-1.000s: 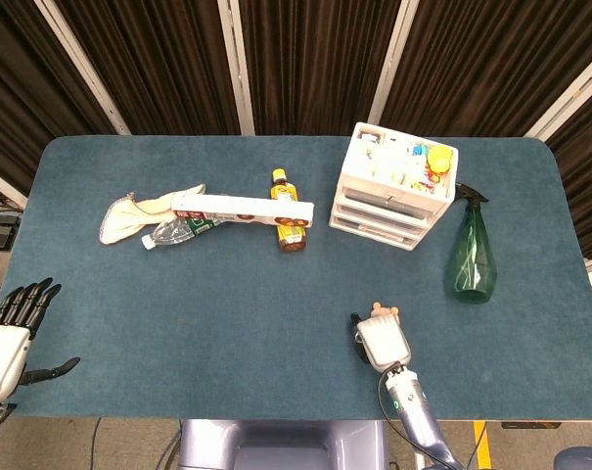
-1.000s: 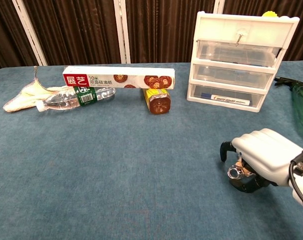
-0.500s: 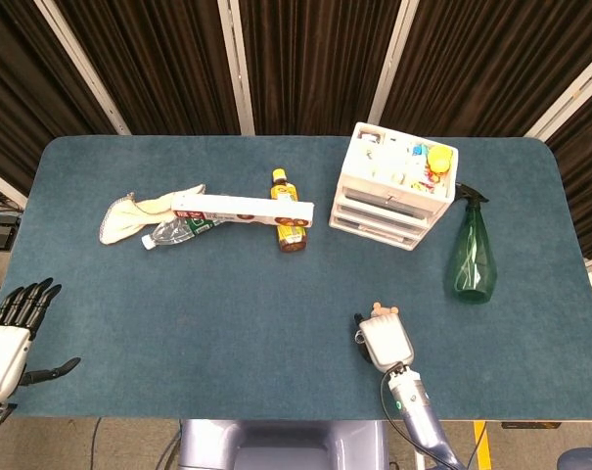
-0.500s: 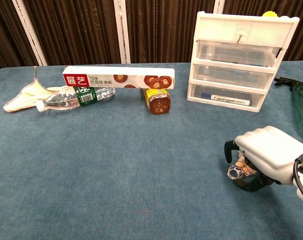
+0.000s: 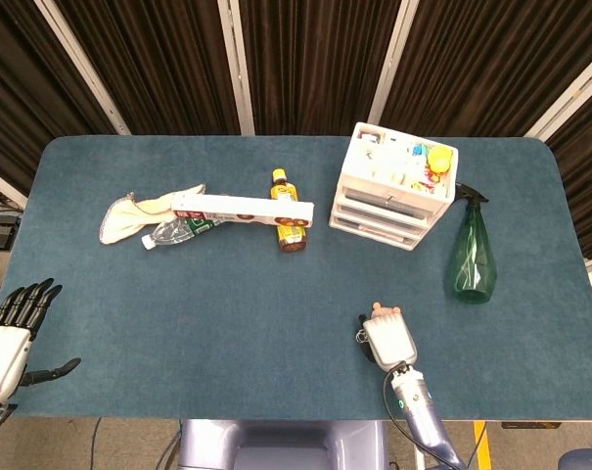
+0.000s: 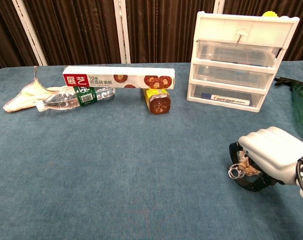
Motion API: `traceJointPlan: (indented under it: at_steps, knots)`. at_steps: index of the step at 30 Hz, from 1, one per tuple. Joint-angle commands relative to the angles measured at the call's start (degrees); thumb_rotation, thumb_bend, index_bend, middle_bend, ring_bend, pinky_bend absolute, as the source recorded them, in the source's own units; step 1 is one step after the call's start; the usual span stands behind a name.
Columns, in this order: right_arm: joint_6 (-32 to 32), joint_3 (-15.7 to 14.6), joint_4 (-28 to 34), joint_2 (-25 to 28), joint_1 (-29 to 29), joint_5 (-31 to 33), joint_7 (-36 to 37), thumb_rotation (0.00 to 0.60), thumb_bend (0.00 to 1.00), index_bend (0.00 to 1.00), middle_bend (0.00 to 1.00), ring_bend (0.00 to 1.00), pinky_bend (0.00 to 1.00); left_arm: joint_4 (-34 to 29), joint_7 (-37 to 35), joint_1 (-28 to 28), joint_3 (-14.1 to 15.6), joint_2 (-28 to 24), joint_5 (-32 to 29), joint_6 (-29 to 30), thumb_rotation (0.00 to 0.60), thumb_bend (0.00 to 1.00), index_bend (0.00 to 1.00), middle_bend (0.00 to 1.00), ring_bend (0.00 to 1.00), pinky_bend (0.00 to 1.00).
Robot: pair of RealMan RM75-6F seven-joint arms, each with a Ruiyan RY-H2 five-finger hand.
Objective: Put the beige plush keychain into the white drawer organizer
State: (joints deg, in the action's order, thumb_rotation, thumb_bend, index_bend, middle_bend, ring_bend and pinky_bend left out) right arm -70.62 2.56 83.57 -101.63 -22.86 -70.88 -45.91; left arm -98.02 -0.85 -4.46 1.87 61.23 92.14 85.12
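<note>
Your right hand point(image 6: 271, 157) is curled around the beige plush keychain point(image 6: 243, 165), its ring dangling. Lift clear, then carry toward twelve o'clock to the white drawer organizer point(image 5: 395, 186). Your left hand point(image 5: 7, 338) idles, fingers apart.

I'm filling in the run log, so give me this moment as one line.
right hand: grips beige plush keychain, low over table | left hand: idle, fingers spread | white drawer organizer: keychain not yet in

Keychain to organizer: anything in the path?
Nothing visible. The right hand holds the beige plush keychain near the table's front edge; only bare tabletop lies between it and the white drawer organizer. The green spray bottle stands off to the side.
</note>
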Motion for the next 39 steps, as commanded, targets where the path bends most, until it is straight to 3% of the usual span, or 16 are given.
traceJointPlan:
  at_steps: [1, 15, 24, 39]
  knots:
    - [-0.1, 0.0, 0.1, 0.0, 0.0, -0.3, 0.4, 0.6, 0.28, 0.51, 1.0, 1.0, 0.89, 0.0, 0.0, 0.0, 0.0, 0.0, 0.0, 0.0, 0.529, 0.04, 0.0, 0.0, 0.0, 0.0]
    - [-0.2, -0.2, 0.2, -0.2, 0.1, -0.9, 0.8, 0.6, 0.3, 0.52, 1.0, 1.0, 0.89, 0.0, -0.1, 0.0, 0.0, 0.0, 0.1, 0.0, 0.529, 0.04, 0.0, 0.0, 0.0, 0.0]
    - [-0.1, -0.2, 0.3, -0.1, 0.1, -1.1, 1.0, 0.6, 0.47, 0.57, 1.0, 1.0, 0.89, 0.0, -0.1, 0.0, 0.0, 0.0, 0.2, 0.1, 0.531, 0.04, 0.0, 0.0, 0.0, 0.0]
    - [-0.2, -0.1, 0.8, 0.1, 0.1, -1.4, 1.1, 0.6, 0.48, 0.63, 1.0, 1.0, 0.89, 0.0, -0.1, 0.0, 0.1, 0.0, 0.2, 0.1, 0.532, 0.04, 0.0, 0.0, 0.0, 0.0]
